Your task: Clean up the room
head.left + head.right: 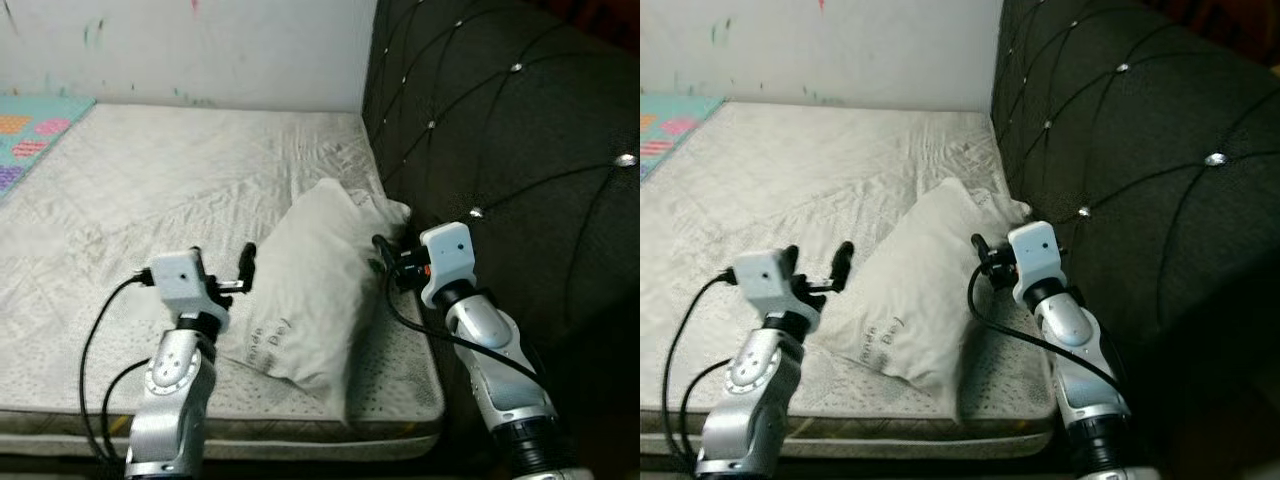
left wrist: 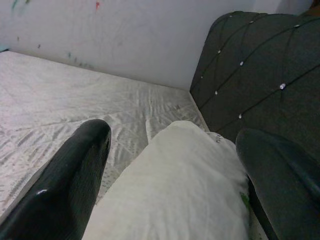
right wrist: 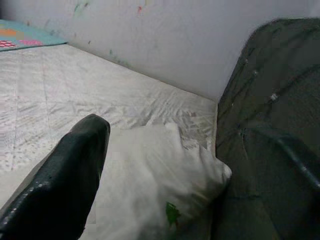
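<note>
The left gripper (image 1: 232,270) stands at the near-left flank of the pillow (image 1: 305,290), its two black fingers spread wide and aimed along the bed toward the far wall; in the left wrist view the pillow's white bulk rises straight ahead between the fingers (image 2: 65,185), but the cloth lies beyond the fingers, not yet inside the open span, though whether a fingertip touches it cannot be told. The right gripper (image 1: 388,258) sits on the opposite flank, beside the pillow's far-right end, and the right wrist view shows its fingers (image 3: 60,180) parted wide as well, one over the white cloth and the other blurred against the dark headboard (image 1: 500,150). The pillow lies on the mattress (image 1: 150,190) between the two grippers, its long axis running from the near edge of the bed, ahead of the left gripper, away toward the corner where headboard and wall (image 1: 200,50) meet. Both arms look about equally near, each at one long side, so a two-sided squeeze or a single pinch from the left seems open. The pillow's far-right corner is pressed against the headboard and partly hidden behind the right gripper. A small green mark (image 3: 171,212) on the cloth and grey printing (image 1: 270,335) near the close end are too small to read. Beyond, a patterned mat (image 1: 30,135) is cut off at the frame's edge.
</note>
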Motion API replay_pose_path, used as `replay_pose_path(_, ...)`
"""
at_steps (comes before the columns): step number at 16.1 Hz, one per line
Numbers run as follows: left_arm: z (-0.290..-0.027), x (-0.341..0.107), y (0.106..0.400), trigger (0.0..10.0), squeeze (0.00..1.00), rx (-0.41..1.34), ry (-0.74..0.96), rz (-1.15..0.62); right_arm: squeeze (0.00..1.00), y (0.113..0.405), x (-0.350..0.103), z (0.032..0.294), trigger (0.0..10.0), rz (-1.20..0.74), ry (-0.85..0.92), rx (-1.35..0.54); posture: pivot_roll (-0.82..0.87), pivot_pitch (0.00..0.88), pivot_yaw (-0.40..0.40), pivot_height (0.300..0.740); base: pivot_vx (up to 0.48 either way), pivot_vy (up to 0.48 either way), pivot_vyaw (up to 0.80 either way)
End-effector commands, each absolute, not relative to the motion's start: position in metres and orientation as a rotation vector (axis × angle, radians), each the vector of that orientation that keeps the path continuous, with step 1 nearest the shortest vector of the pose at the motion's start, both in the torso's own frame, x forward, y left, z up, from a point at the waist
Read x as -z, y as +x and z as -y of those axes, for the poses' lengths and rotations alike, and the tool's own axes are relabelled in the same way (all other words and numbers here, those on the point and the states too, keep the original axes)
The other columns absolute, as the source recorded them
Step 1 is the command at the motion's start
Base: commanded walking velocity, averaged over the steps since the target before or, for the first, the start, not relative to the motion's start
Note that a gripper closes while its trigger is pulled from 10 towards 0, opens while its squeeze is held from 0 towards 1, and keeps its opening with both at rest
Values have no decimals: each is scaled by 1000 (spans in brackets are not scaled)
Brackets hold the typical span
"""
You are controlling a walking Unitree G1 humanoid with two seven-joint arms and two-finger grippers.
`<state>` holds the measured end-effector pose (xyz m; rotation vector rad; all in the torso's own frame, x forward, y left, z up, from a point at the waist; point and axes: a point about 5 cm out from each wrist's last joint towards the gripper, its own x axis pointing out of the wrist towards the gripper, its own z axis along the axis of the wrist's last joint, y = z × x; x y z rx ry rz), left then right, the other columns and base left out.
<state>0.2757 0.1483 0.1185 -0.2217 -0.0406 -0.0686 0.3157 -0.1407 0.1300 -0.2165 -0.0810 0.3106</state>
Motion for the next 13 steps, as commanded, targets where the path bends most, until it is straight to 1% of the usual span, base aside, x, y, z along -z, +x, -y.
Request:
replay_pose_path(1,-154,-117,277,10000,0,53,-210,29,0,320,-135,134,10000,98,-217,-324,-154,0,-15,740,0,480,0)
replay_pose_path(4,-152,-118,276,10000,0,66,-198,31,0,317,-132,127,10000,94,-210,-345,-146,0,-9,740,0,480,0)
replay_pose_path(7,-155,-115,272,10000,0,40,-207,24,0,314,-129,127,10000,89,-202,-349,-146,0,-10,740,0,456,0)
replay_pose_path(13,-155,-116,270,10000,0,53,-233,46,0,313,-125,128,10000,78,-206,-344,-141,0,-20,740,0,0,0)
